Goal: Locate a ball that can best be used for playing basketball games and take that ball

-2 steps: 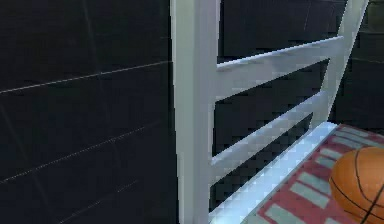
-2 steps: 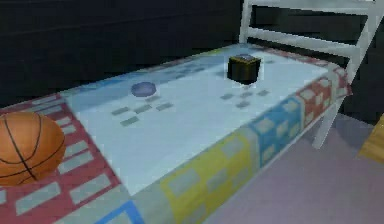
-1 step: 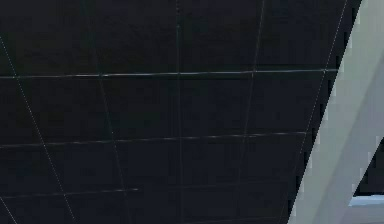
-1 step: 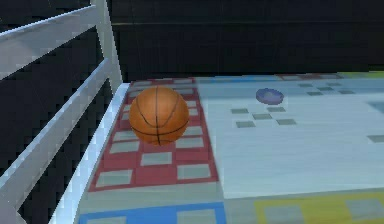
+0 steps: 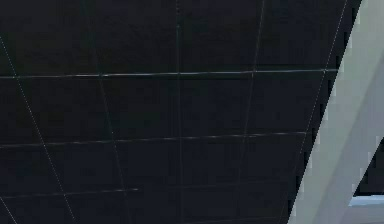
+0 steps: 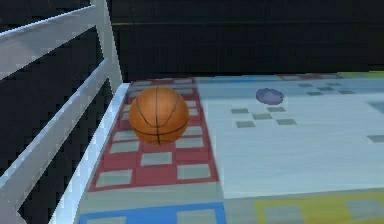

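Note:
An orange basketball [image 6: 158, 114] with black seams lies on a patterned bed cover [image 6: 290, 140], on its red checked patch near the white rail. The ball sits in the arm side view's left half, a little above the middle. A small blue-grey rounded thing [image 6: 269, 96] rests farther out on the pale patch of the same cover.
A white slatted bed rail [image 6: 60, 90] slants along the arm side view's left. Dark tiled wall [image 5: 150, 110] with thin pale grid lines spans the forward view. A white frame bar [image 5: 345, 130] slants down the forward view's right edge.

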Robot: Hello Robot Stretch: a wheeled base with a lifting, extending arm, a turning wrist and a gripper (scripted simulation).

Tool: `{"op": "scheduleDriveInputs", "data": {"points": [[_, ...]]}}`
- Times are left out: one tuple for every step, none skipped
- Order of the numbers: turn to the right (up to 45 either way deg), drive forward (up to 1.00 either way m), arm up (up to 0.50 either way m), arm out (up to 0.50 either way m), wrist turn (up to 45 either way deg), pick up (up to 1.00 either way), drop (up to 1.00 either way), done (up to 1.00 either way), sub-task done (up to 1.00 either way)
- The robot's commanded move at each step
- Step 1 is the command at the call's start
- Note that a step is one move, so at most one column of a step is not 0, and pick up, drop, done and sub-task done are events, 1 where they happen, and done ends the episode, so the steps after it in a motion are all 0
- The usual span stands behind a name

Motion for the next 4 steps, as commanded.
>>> {"op": "scheduleDriveInputs", "data": {"points": [[0.0, 0.00, 0.38, 0.00, 0.0, 0.00, 0.00, 0.00, 0.00], [0.0, 0.00, 0.00, 0.30, 0.0, 0.00, 0.00, 0.00, 0.00], [0.0, 0.00, 0.00, 0.00, 45.0, 0.00, 0.00, 0.00, 0.00], [0.0, 0.00, 0.00, 0.00, 45.0, 0.00, 0.00, 0.00, 0.00]]}}
